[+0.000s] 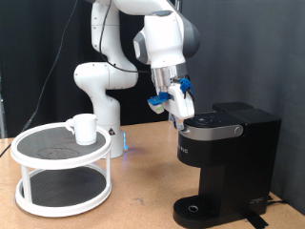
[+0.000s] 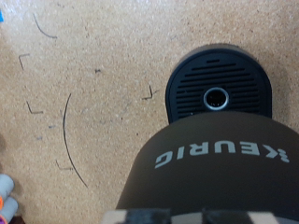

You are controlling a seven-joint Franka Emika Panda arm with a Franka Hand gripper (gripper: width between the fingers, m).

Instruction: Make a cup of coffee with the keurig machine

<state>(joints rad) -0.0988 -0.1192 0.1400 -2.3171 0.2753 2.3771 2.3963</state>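
The tool, gripper shut, hovers over the closed keurig machine; the cup sits on the rack, so brewing would spill

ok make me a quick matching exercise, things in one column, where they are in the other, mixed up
Things:
1. cup
2. keurig machine
3. gripper
4. drip base

Places (exterior view):
a. just above the machine's lid, at its left edge
b. on the top tier of the white round stand
c. on the table, at the right
d. at the machine's foot, nothing on it

Pairs: 1-b, 2-c, 3-a, 4-d
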